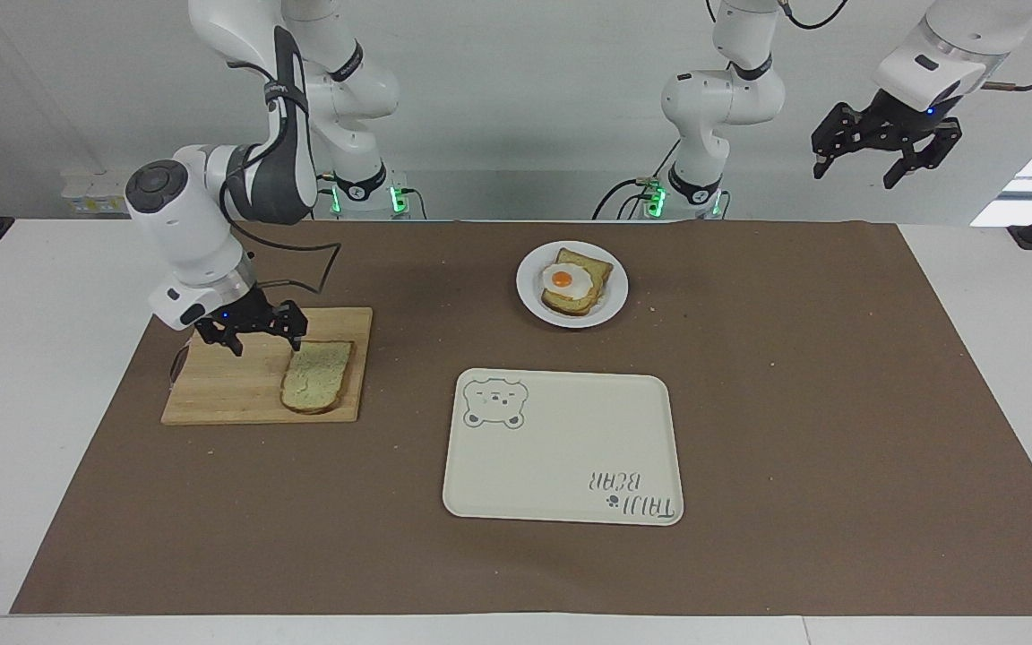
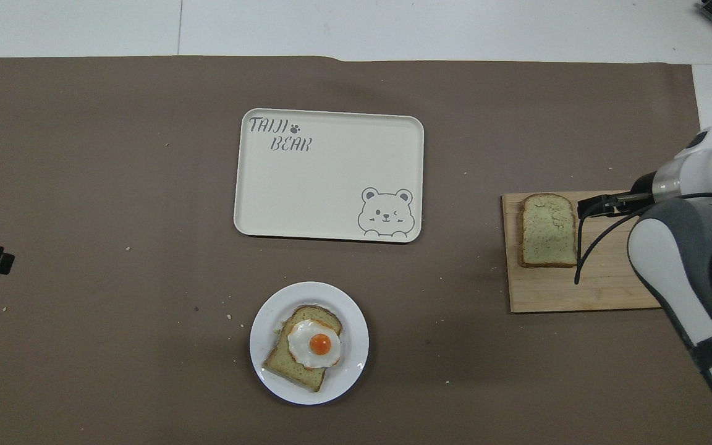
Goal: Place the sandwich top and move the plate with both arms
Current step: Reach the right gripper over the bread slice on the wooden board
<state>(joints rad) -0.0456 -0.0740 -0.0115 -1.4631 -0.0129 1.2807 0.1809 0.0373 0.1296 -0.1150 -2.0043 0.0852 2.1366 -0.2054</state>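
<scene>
Right gripper (image 1: 250,339) spread, low over cutting board (image 1: 229,376), just beside sandwich top (image 1: 317,375) lying flat on it. Plate (image 1: 616,288) with egg bread (image 1: 575,283) nearer robots than tray (image 1: 561,466). Left gripper (image 1: 883,159) spread, waiting raised at table's end.

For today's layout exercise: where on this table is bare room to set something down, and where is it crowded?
Free: the tray; the brown mat toward the left arm's end. Crowded: the cutting board, with the sandwich top and the right gripper above it.
</scene>
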